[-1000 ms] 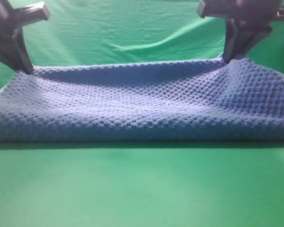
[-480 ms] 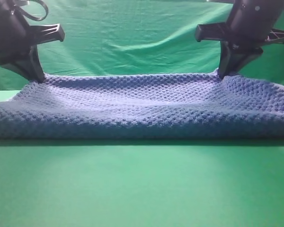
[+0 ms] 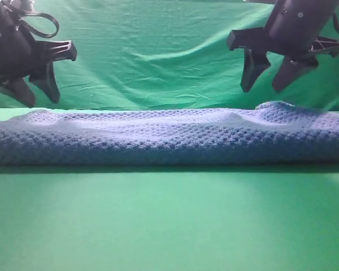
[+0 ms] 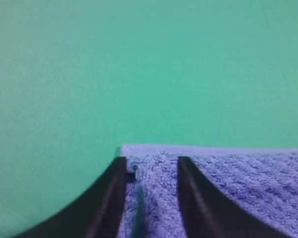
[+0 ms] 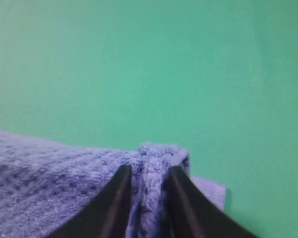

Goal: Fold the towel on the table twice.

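Observation:
The blue-grey waffle-knit towel point(image 3: 169, 138) lies doubled over as a long flat band across the green table point(image 3: 169, 220), its ends running past both sides of the exterior view. My left gripper point(image 3: 39, 99) hovers open just above the towel's far left corner, holding nothing. Over the far right corner my right gripper point(image 3: 261, 88) also hangs open, clear of the cloth. In the left wrist view, the towel's corner point(image 4: 154, 173) shows between the spread fingers point(image 4: 107, 198). A small raised bunch of towel point(image 5: 149, 163) shows between the fingers point(image 5: 120, 198) in the right wrist view.
A wrinkled green backdrop cloth point(image 3: 158, 56) hangs behind the table. Plain green table surface stretches in front of the towel to the near edge of the view.
Both grippers have let go of the towel's far corners, opened and risen slightly. The lifted far edge has dropped, so the towel now lies flat.

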`<control>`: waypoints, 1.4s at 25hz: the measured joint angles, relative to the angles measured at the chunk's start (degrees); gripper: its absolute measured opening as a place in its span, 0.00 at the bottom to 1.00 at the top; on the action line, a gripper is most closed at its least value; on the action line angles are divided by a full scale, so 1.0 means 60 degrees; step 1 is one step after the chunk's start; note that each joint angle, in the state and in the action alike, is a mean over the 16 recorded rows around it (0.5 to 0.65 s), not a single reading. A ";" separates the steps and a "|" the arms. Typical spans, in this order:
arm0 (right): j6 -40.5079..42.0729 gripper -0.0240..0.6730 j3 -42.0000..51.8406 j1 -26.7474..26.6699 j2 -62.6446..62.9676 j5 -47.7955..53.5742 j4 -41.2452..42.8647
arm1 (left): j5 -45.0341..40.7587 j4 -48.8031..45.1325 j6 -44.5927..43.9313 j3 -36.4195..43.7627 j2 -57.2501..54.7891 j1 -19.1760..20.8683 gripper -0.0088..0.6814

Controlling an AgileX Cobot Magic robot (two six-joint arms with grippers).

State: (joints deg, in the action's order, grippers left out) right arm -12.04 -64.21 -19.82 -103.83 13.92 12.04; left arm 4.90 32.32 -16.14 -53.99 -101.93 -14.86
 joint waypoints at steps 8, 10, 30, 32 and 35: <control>0.0000 0.81 -0.0015 0.0028 0.0920 0.1150 0.0411 | -0.0720 -0.0012 -0.0518 0.0000 0.1173 0.0000 0.74; 0.0000 0.73 -0.0015 0.0035 0.1341 0.1565 0.0508 | -0.1066 -0.0029 -0.0659 0.0000 0.1673 0.0000 0.67; 0.0331 0.03 0.0373 0.0046 0.7474 0.5328 -0.0166 | -0.6404 -0.1982 0.0227 0.0035 0.8357 0.0000 0.01; 0.0521 0.03 0.0624 0.0046 0.8134 0.5443 -0.0399 | -0.6897 -0.2357 0.0549 0.0102 0.9143 0.0000 0.01; 0.0862 0.03 0.1136 0.0046 0.9139 0.5475 -0.0758 | -0.7512 -0.2890 0.1024 0.0324 1.0331 0.0000 0.01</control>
State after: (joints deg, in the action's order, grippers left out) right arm -6.87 -57.39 -19.54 -48.99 46.77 7.50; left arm -40.17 14.98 -10.00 -52.05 -39.95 -14.86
